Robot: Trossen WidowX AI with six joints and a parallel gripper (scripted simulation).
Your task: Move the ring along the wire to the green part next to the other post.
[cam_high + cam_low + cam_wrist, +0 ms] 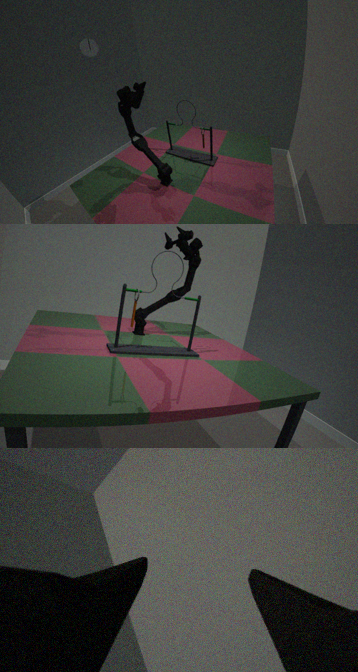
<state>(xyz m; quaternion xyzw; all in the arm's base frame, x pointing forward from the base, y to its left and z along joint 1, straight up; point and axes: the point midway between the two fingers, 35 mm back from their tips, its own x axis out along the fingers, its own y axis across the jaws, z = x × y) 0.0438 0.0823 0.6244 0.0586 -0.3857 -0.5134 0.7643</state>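
Near the middle of the glossy table with pink and green squares stands the dark grey flat base plate of the wire game, with two thin dark posts on it. The post on the left in the exterior view carries a short green wire section, and there hangs the small metal ring with its long orange handle pointing straight down, free of the table. The other post has its own green section, which is the goal and has nothing on it. Between them the thin grey wire rises in a big loop. Behind the game the black robot arm stands on the table and reaches high, and its black gripper is above the top of the loop, pointing at the wall; in the wrist view only two dark fingertips and the plain wall are visible. The jaws stand wide apart and nothing is between them, so the task seems not yet begun. I think the main danger is the descent: the arm seems near the grey loop in the exterior view, though the top view suggests it is more to the side, and a careless path down to the handle could brush it. Also, a grasp on the hanging handle may swing the ring, and the loop later demands much turning of the ring.
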